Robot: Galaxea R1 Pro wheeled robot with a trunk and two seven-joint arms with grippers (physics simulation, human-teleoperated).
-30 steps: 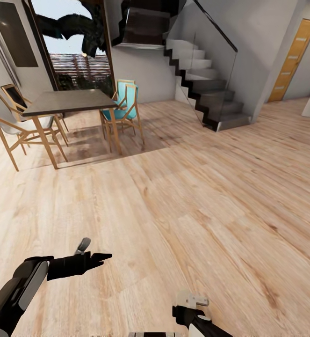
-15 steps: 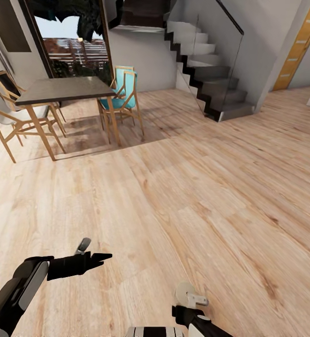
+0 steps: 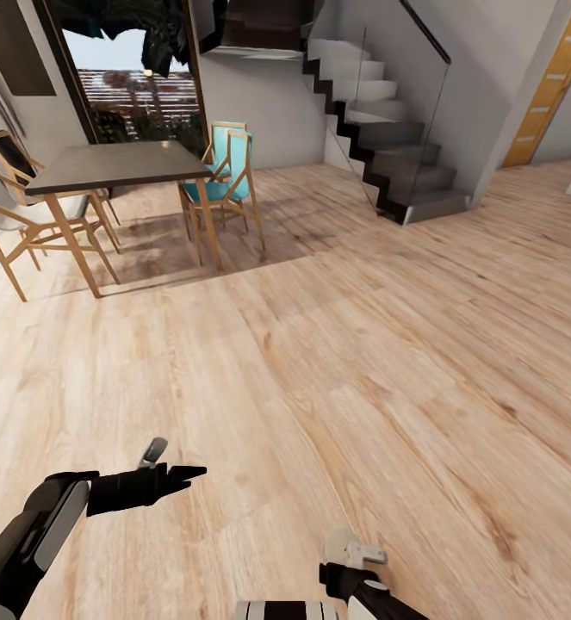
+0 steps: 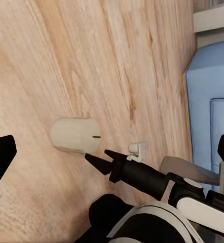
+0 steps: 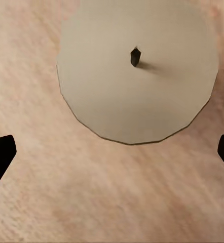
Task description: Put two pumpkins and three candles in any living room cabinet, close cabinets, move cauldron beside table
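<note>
A short off-white cylindrical candle w/ a stubby dark wick stands upright on the pale wood plank floor, seen end-on in the right wrist view: round top face toward the camera, long axis running straight along the pincer's approach line. The right pincer is apart, black fingertips wide to either side, nothing between them; the candle sits ahead of the gap and a bit off-centre, not yet between the tips. In the head view the same candle shows by the near edge of the floor, just beyond the right wrist.

Left wrist view catches that candle from the side, w/ the right arm's dark fingers reaching toward it. The left pincer hovers over bare floor, well apart from the candle, jaws apart & empty. Right arm is clearly nearer, so I'd judge it takes the grab: descend along the candle's axis, close across the round body.

Hard to make out: whether the tips have dropped level w/ the candle's top; its lower band is hidden from above. Far off stand a dark-topped dining worktop on slanted wooden legs, a teal wood-framed chair and a grey staircase.
</note>
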